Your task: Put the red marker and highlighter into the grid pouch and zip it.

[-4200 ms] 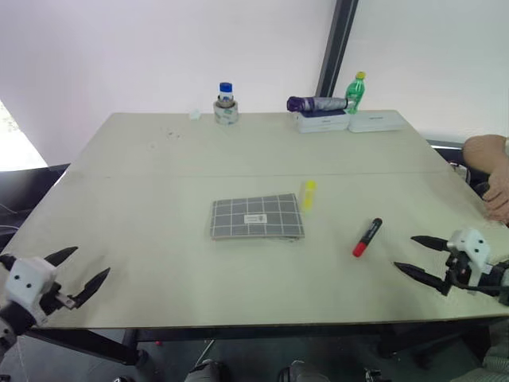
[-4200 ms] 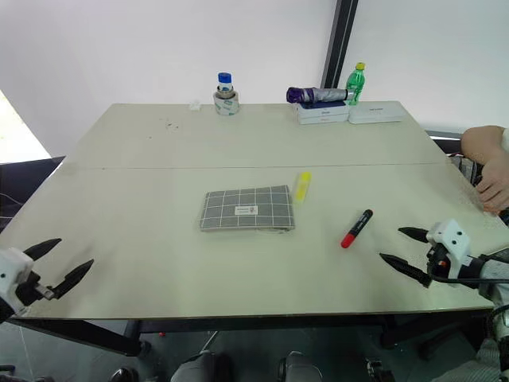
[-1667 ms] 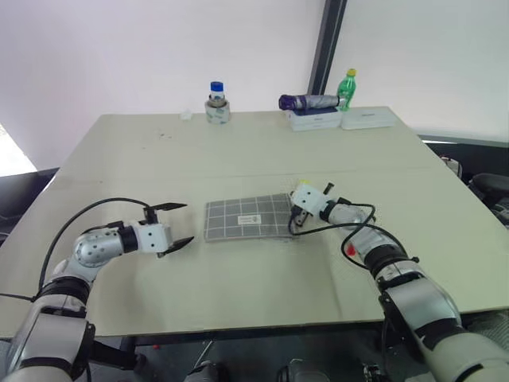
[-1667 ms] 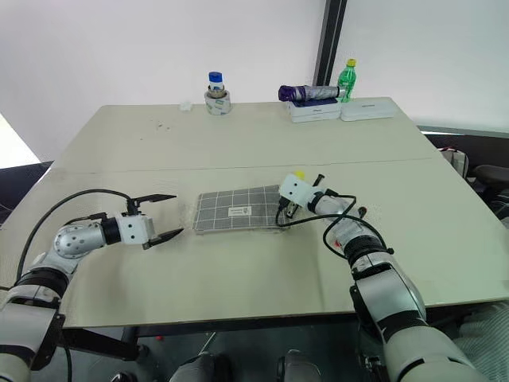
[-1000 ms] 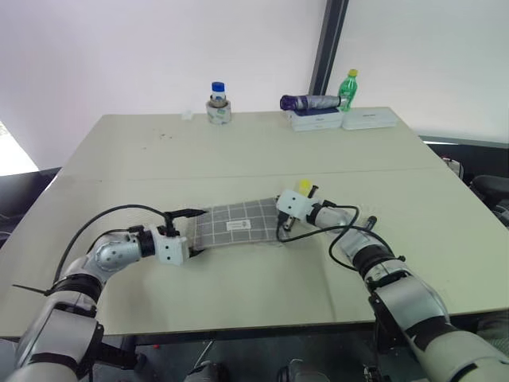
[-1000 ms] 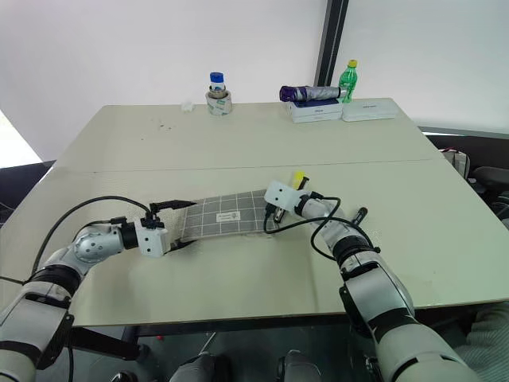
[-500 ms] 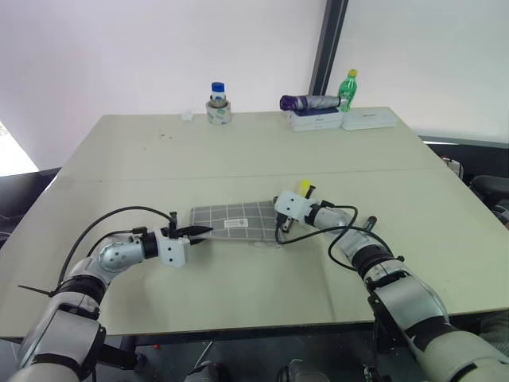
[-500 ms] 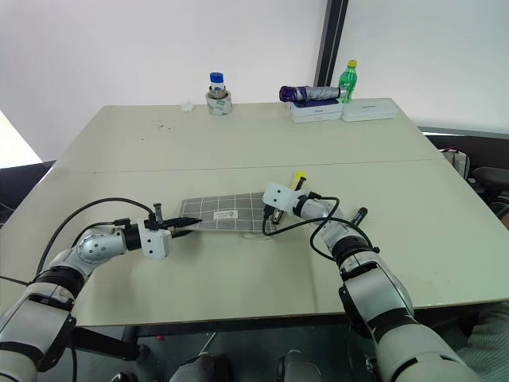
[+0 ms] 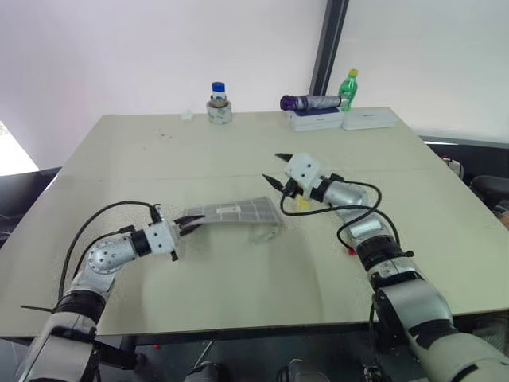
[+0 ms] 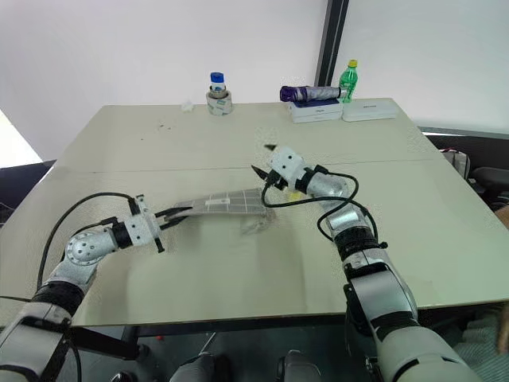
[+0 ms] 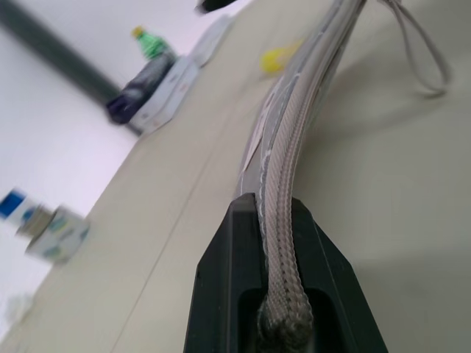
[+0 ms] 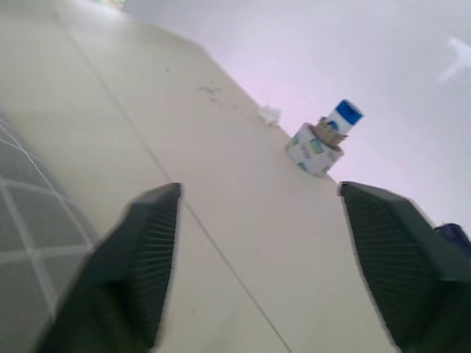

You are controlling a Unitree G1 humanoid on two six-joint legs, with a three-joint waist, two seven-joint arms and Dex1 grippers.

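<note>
Table (image 9: 238, 294) edge near; pouch (image 9: 238, 212) end in left tool (image 9: 189, 227).

Big beige rectangular table (image 9: 238, 151) w/ centre seam, plain white wall (image 9: 159, 48) behind, dark vertical post (image 9: 328, 40), bright light at left edge.

Bright, even daylight; wrist views blurred up close.

Free room: the table (image 9: 238, 302) lies bare along its near edge and between the arms and the far row. Obstacles: the grid pouch (image 9: 238, 212), raised off the surface at mid-table; a capped jar (image 9: 218, 102), a green bottle (image 9: 348, 86) and white boxes (image 9: 342, 120) at the far edge.
</note>
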